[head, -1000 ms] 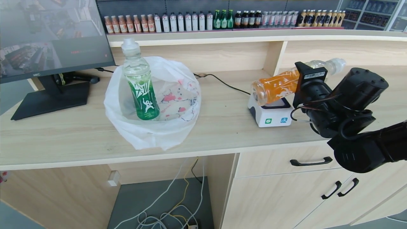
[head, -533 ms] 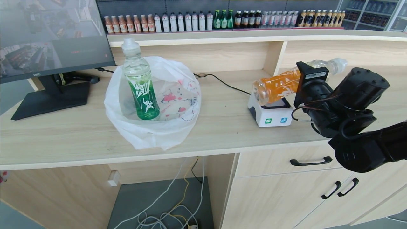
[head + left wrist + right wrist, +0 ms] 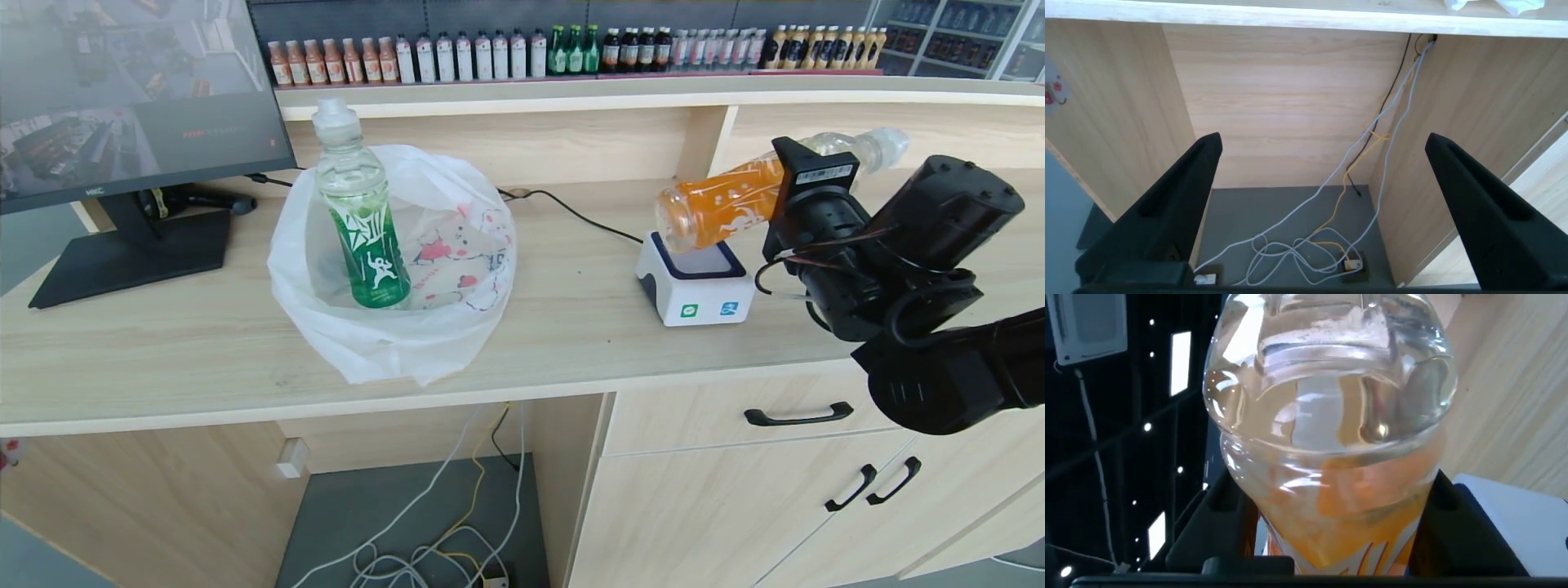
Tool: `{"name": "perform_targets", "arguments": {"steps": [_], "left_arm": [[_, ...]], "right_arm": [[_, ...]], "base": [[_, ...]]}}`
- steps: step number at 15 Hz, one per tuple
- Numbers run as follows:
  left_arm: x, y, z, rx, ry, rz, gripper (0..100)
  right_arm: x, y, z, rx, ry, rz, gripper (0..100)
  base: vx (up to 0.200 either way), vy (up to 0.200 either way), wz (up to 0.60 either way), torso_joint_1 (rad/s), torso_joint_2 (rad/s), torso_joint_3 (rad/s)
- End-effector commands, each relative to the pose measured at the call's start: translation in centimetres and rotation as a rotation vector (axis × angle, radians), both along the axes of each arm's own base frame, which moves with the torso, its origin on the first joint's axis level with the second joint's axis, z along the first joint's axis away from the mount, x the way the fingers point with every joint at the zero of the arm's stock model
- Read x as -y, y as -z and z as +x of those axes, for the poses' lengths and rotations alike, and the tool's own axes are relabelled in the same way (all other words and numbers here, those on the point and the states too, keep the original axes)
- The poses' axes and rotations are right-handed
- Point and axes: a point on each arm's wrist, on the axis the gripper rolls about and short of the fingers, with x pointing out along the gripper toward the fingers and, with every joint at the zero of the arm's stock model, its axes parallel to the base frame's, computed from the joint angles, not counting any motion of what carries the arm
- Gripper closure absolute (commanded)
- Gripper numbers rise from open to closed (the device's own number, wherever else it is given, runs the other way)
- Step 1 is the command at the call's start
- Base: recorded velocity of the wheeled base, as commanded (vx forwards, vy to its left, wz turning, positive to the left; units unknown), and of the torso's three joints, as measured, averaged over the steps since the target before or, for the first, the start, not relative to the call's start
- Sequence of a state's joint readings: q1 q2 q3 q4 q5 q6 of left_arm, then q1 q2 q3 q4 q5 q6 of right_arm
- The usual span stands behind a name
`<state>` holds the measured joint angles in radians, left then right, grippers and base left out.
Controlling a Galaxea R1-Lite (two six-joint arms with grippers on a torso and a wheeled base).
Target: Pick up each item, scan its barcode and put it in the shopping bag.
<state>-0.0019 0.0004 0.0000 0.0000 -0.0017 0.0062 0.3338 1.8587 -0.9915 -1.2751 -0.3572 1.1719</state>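
The scanner sits near the front edge of the counter, with bare wood to its left before the shopping bag, where a green bottle stands up. The orange bottle hangs just above the scanner, lying sideways (clear near the cap, orange lower down). The right gripper is closed tight around its upper part. The left gripper is spread wide, holding nothing, down lower than the scanner.

Shop checkout, wooden counter, barcode scanner, monitor, shelf of bottled drinks behind
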Motion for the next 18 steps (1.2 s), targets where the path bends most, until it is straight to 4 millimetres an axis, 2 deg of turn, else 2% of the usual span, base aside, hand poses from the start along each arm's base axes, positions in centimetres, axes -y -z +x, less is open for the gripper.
{"name": "perform_targets", "arguments": {"steps": [1, 8, 9, 13, 16, 18], "left_arm": [[0.0, 0.0, 0.0, 0.0, -0.001, 0.0, 0], [0.0, 0.0, 0.0, 0.0, -0.001, 0.0, 0], [0.0, 0.0, 0.0, 0.0, -0.001, 0.0, 0], [0.0, 0.0, 0.0, 0.0, -0.001, 0.001, 0], [0.0, 0.0, 0.0, 0.0, -0.001, 0.001, 0], [0.0, 0.0, 0.0, 0.0, -0.001, 0.001, 0]], "right_arm": [[0.1, -1.2, -0.5, 0.034, 0.007, -0.01, 100], [0.4, -4.1, -2.5, 0.1, 0.121, -0.226, 100], [-0.3, -4.7, -3.5, 0.118, 0.138, -0.311, 100], [-2.4, -5.4, -4.8, 0.18, 0.262, -0.635, 100], [-3.8, -4.3, -6.4, 0.265, 0.294, -0.83, 100], [-3.7, -2.8, -7.6, 0.347, 0.313, -0.994, 100]], "base": [[0.0, 0.0, 0.0, 0.0, 0.0, 0.0], [0.0, 0.0, 0.0, 0.0, 0.0, 0.0], [0.0, 0.0, 0.0, 0.0, 0.0, 0.0], [0.0, 0.0, 0.0, 0.0, 0.0, 0.0], [0.0, 0.0, 0.0, 0.0, 0.0, 0.0], [0.0, 0.0, 0.0, 0.0, 0.0, 0.0]]}}
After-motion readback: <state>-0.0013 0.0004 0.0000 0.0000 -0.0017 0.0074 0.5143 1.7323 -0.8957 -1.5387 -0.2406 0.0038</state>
